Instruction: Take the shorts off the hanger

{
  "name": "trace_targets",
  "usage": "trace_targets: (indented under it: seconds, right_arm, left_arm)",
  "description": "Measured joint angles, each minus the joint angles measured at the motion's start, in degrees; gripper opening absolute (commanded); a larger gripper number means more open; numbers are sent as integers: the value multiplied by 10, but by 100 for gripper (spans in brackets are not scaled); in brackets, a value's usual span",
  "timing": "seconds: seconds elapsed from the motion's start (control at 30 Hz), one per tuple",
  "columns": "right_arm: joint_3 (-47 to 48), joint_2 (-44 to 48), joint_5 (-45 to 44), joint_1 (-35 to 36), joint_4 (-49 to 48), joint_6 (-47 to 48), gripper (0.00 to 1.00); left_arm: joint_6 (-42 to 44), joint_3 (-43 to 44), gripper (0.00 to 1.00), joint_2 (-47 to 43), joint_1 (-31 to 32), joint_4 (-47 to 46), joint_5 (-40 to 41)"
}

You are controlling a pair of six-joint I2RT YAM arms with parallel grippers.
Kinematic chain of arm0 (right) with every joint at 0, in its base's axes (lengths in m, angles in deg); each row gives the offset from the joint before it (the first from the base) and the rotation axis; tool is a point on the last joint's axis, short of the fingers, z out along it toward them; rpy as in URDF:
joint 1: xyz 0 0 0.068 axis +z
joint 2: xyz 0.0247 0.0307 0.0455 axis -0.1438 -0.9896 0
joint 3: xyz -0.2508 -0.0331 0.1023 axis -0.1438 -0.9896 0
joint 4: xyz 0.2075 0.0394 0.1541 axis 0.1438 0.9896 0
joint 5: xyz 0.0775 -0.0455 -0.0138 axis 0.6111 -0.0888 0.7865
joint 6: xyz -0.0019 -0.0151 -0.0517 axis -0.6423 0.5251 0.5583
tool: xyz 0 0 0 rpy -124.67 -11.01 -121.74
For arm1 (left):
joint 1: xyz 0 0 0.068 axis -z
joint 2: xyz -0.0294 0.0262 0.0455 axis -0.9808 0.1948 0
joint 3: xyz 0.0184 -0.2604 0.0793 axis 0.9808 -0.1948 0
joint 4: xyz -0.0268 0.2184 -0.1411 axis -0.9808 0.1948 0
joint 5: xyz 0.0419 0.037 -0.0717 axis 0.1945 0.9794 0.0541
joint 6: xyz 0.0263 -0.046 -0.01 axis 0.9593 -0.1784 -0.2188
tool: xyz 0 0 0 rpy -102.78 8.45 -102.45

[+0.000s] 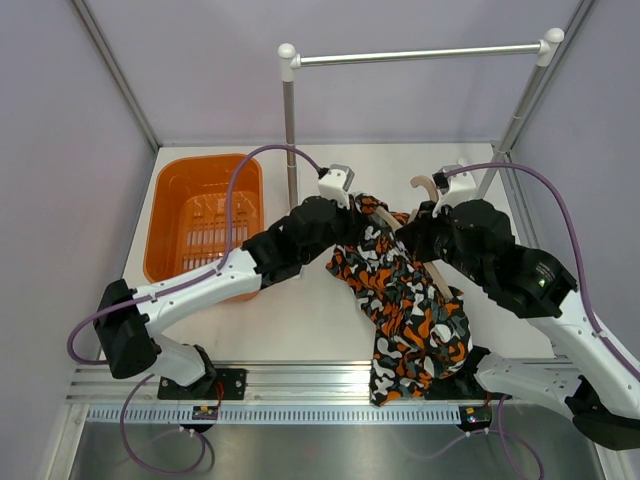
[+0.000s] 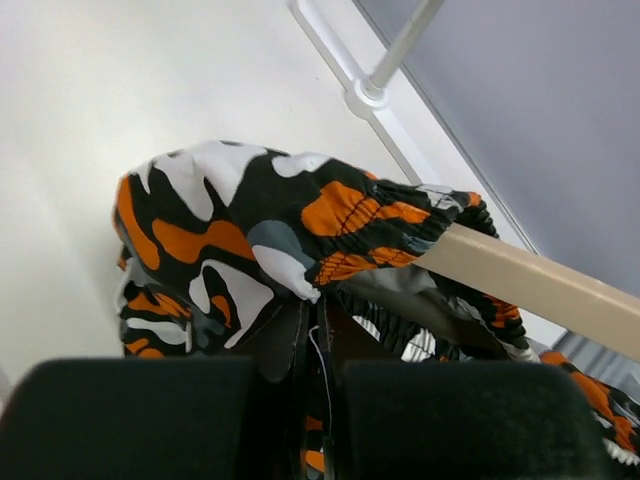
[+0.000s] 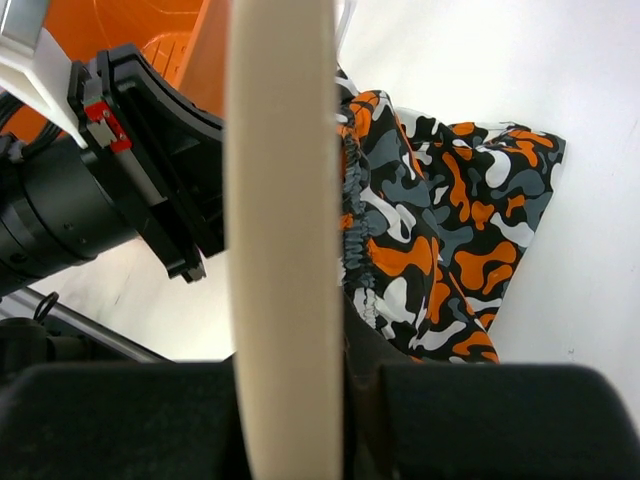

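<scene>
The shorts (image 1: 405, 300), camouflage print of orange, black, grey and white, hang bunched between the two arms and trail to the table's near edge. The pale wooden hanger (image 1: 428, 188) sticks out near the right wrist, its hook up. My left gripper (image 1: 352, 215) is shut on the shorts' waistband (image 2: 300, 230), with the hanger bar (image 2: 530, 285) poking out of the cloth to its right. My right gripper (image 1: 425, 228) is shut on the hanger bar (image 3: 285, 250), with the shorts (image 3: 440, 220) hanging beside it.
An orange basket (image 1: 203, 215) stands at the back left of the table. A metal rail (image 1: 420, 55) on two poles with white joints spans the back. Grey walls close in both sides.
</scene>
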Motion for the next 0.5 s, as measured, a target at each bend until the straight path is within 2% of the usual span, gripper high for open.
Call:
trace_targets:
  seconds: [0.13, 0.33, 0.5]
  right_arm:
    - [0, 12, 1, 0, 5, -3, 0]
    - [0, 36, 2, 0, 14, -7, 0]
    - [0, 45, 7, 0, 22, -7, 0]
  left_arm:
    - [1, 23, 0, 0, -14, 19, 28]
    - [1, 64, 0, 10, -69, 28, 39]
    - [-1, 110, 0, 64, -97, 39, 35]
